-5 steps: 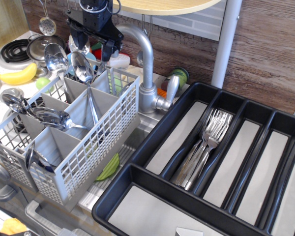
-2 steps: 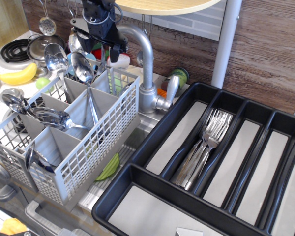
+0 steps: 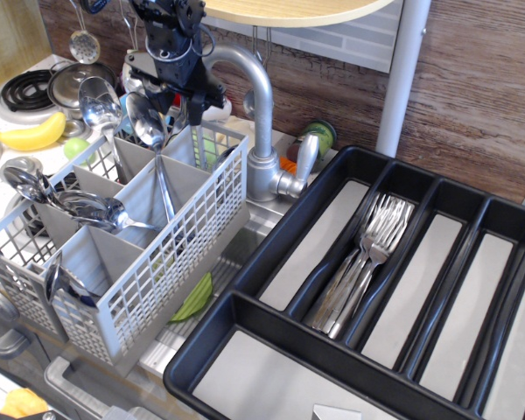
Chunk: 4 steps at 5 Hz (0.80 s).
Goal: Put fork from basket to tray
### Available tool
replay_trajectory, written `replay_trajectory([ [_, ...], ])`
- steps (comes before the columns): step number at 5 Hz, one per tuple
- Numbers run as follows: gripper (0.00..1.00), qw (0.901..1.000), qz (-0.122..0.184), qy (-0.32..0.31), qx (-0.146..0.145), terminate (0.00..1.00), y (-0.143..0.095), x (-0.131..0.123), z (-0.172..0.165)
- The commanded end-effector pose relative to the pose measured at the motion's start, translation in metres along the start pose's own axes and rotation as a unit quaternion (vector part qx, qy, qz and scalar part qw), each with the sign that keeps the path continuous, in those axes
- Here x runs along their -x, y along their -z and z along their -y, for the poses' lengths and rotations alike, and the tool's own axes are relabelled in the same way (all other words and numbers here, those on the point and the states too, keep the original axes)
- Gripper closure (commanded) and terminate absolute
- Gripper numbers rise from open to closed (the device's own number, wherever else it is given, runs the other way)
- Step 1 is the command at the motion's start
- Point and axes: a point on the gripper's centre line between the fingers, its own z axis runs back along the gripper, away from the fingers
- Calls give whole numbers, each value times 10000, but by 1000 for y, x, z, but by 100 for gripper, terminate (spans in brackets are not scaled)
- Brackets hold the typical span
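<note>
- Your fork shows only as a thin upright sliver at the far corner of the basket, right under the arm; most of it is hidden, so you cannot be sure how deep it sits.
- Your gripper hangs directly over that far corner, its black fingers pointing down around the sliver. Whether they are pinching the fork or just flanking it, you cannot tell from this view.
- Look in the basket's other compartments and you find spoons standing bowl-up at the far left, with more lying tilted along the left side.
- The basket stands on the left, beside the silver faucet that rises just right of it.
- Your tray fills the right and near side of the scene, well apart from the gripper.
- A bunch of forks lies in one of the tray's long compartments, tines toward the far end.
- A banana lies far left by the stove burner.
</note>
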Motion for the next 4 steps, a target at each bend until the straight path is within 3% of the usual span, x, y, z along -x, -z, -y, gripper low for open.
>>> replay_trajectory([
  [1, 100, 9994, 227, -69, -242, 0, -28, -23, -9],
  [2, 100, 9968, 522, -259, -550, 0, -33, -26, -10],
  [3, 100, 9953, 562, -394, -678, 0, -56, -31, -15],
  [4, 100, 9888, 793, -606, -1105, 0, -86, -35, -20],
])
